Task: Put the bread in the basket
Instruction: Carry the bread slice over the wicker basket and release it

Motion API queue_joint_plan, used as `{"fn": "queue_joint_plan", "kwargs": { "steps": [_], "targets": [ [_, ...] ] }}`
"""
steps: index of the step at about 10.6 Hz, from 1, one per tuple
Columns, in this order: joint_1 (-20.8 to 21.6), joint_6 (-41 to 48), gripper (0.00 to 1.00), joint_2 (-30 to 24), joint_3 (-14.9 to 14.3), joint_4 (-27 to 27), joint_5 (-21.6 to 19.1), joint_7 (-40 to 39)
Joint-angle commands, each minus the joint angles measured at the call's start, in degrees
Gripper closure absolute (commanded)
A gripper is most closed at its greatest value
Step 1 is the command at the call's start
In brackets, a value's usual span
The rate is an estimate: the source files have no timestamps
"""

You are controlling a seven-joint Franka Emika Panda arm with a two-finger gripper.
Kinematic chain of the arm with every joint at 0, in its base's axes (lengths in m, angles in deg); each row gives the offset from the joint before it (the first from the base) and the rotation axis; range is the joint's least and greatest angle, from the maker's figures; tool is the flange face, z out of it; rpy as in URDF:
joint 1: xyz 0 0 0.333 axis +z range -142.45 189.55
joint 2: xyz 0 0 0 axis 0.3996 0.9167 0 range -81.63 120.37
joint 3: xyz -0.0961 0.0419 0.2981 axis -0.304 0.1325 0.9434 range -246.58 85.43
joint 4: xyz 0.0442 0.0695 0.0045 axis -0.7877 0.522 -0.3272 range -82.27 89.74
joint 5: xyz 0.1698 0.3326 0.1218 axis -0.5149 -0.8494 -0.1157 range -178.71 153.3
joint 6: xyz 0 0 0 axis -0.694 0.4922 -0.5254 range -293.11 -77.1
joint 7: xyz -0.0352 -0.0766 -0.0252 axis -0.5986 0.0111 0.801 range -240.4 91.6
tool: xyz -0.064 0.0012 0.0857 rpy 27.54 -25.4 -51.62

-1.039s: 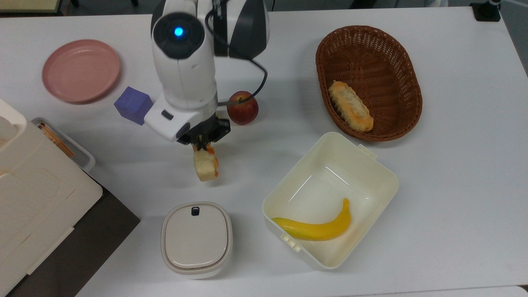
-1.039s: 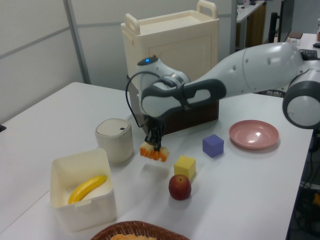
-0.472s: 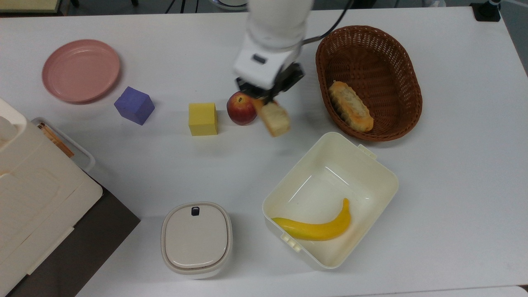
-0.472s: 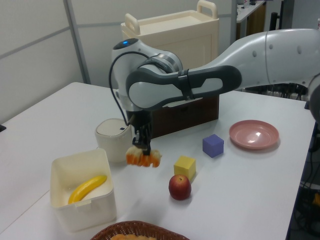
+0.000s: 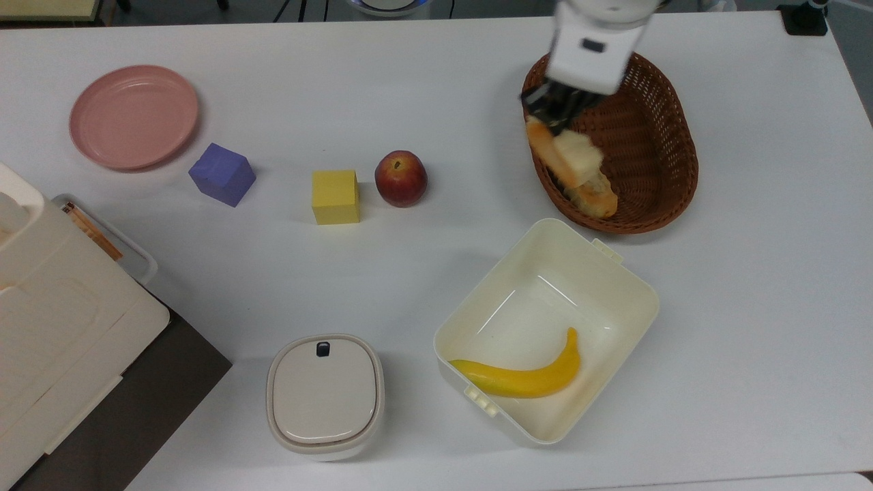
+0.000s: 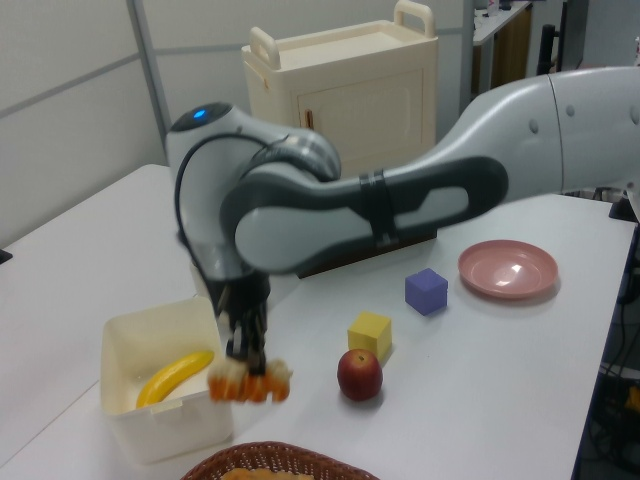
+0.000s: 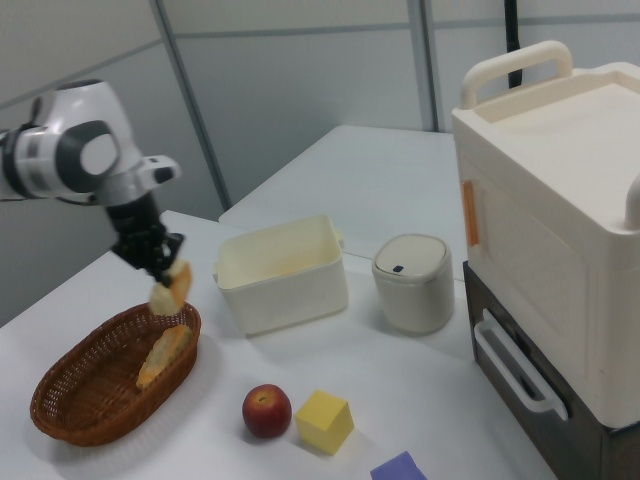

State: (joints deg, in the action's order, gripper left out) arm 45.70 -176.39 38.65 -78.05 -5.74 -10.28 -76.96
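**Bread carried across to the basket's edge**

The pincer (image 5: 554, 117) is clamped on the small blocky cream-topped toy bread bar with an orange-brown crust (image 5: 577, 155). A second ago it hung over the white worktop (image 5: 423, 273) near the lidded cream canister (image 5: 324, 394); half a second ago it was passing the red apple (image 5: 400, 179). Now it hangs over the large oval dark-brown wicker basket (image 5: 655, 136), at the rim on the top view's left, above the longer orange-crusted roll (image 5: 597, 194) already lying inside. The right view shows the bread (image 7: 171, 286) raised clear of the basket (image 7: 70, 400). Transport looks nearly done; lowering and release remain.
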Motion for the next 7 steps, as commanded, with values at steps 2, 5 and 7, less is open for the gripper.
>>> {"fn": "queue_joint_plan", "kwargs": {
  "steps": [2,5,7],
  "targets": [
    [9.56,0.38,0.98,-0.38,-0.94,1.38,-1.46,1.94],
    [11.42,0.73,0.00,-0.47,-1.03,1.30,-0.59,4.65],
    [10.55,0.90,0.00,-0.99,-1.90,1.21,-0.41,4.67]
  ]
}}
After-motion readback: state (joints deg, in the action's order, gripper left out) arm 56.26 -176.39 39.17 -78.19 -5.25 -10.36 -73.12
